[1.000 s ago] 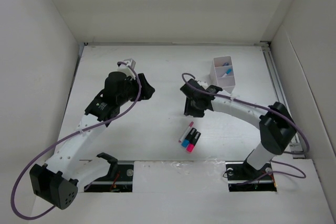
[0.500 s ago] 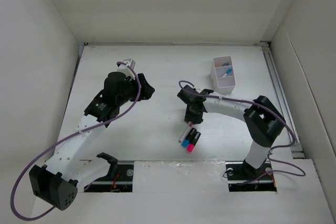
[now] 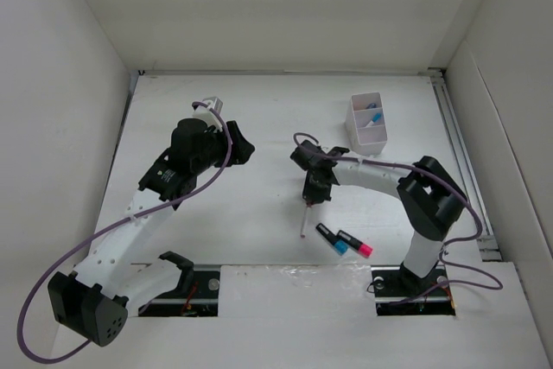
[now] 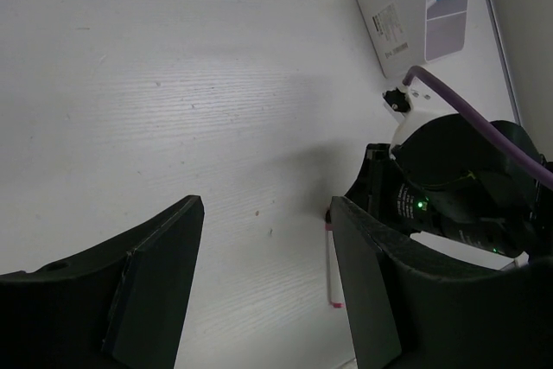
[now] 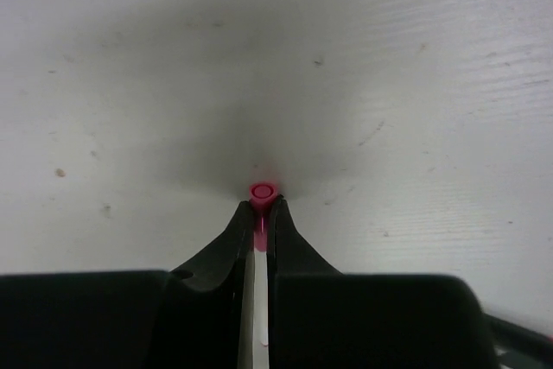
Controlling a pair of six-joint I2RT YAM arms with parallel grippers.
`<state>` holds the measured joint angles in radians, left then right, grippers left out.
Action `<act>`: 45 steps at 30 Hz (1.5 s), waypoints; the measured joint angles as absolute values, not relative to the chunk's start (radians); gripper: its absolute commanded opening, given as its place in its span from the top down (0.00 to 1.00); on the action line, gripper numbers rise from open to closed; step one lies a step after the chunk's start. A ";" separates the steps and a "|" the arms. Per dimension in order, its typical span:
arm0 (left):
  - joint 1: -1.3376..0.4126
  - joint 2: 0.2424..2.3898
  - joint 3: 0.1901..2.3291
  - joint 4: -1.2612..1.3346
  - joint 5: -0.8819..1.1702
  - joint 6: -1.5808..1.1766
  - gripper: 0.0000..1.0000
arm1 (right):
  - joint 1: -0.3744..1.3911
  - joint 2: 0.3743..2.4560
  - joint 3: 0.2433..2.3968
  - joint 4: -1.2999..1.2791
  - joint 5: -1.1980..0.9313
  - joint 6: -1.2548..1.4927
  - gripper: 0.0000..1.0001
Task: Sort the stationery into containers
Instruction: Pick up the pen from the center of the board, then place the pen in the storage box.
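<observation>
Nearest the arm bases, well short of the white box [image 3: 370, 136], lie a blue-tipped marker [image 3: 330, 238] and a pink-tipped marker [image 3: 355, 244]. Just beyond them, the right gripper [image 5: 259, 213] pinches the thin pen [image 3: 303, 224] at its pink end. Far left of the box, the left gripper [image 4: 268, 209] hangs partly spread, holding nothing.

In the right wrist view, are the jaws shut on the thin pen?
Yes: the right gripper has its jaws pinched on the thin pen, whose pink end pokes out past them.
</observation>
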<state>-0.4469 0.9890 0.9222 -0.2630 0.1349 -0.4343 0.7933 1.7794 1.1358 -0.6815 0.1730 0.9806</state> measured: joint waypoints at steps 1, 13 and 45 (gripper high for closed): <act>-0.447 0.989 0.922 -0.263 0.135 -0.434 0.42 | 0.792 1.781 1.142 -0.680 0.168 0.982 1.00; -0.447 0.996 0.922 -0.262 0.147 -0.434 0.42 | 0.469 1.792 1.612 -0.641 0.225 0.939 1.00; -0.447 1.026 0.922 -0.251 0.161 -0.434 0.42 | 0.200 1.930 1.830 -0.711 0.779 0.858 0.98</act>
